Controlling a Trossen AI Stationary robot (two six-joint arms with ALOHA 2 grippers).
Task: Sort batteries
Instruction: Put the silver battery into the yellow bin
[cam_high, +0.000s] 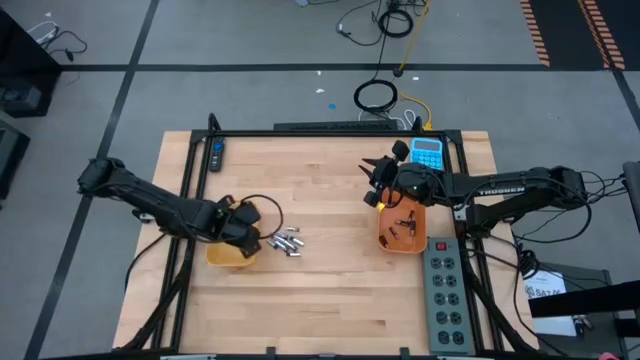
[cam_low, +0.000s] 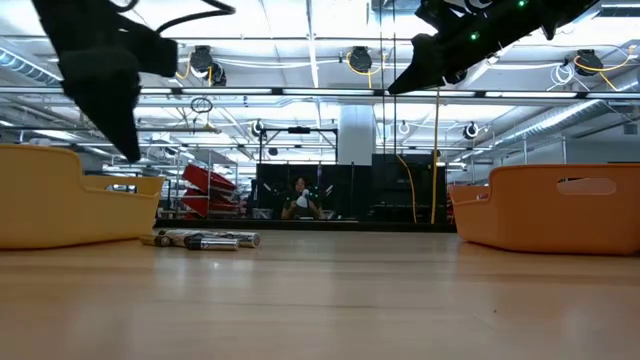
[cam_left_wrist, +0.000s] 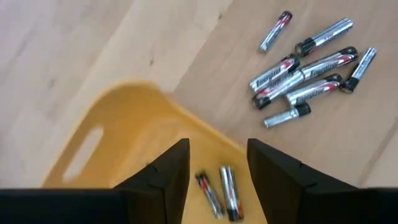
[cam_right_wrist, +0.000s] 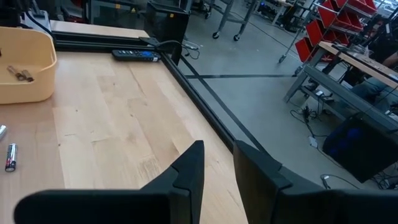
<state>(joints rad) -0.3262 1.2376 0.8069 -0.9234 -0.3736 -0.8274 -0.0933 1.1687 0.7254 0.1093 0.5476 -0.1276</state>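
Note:
A pile of silvery-grey batteries (cam_high: 283, 242) (cam_left_wrist: 311, 68) (cam_low: 200, 240) lies flat on the wooden table, just right of the yellow tray (cam_high: 232, 257) (cam_left_wrist: 134, 127). Two batteries (cam_left_wrist: 221, 194) lie on that tray's floor. My left gripper (cam_high: 243, 228) (cam_left_wrist: 217, 165) hovers open above this tray and holds nothing. The orange tray (cam_high: 402, 230) (cam_low: 560, 205) holds several dark batteries (cam_high: 404, 224). My right gripper (cam_high: 377, 186) (cam_right_wrist: 217, 168) hangs open in the air at the orange tray's far-left corner, holding nothing.
A blue calculator-like device (cam_high: 428, 152) lies beyond the orange tray. A grey power strip (cam_high: 447, 295) sits along the table's right edge. A remote (cam_high: 218, 152) (cam_right_wrist: 134, 55) rests near the far-left corner. Bare wood spreads between the trays and toward the near edge.

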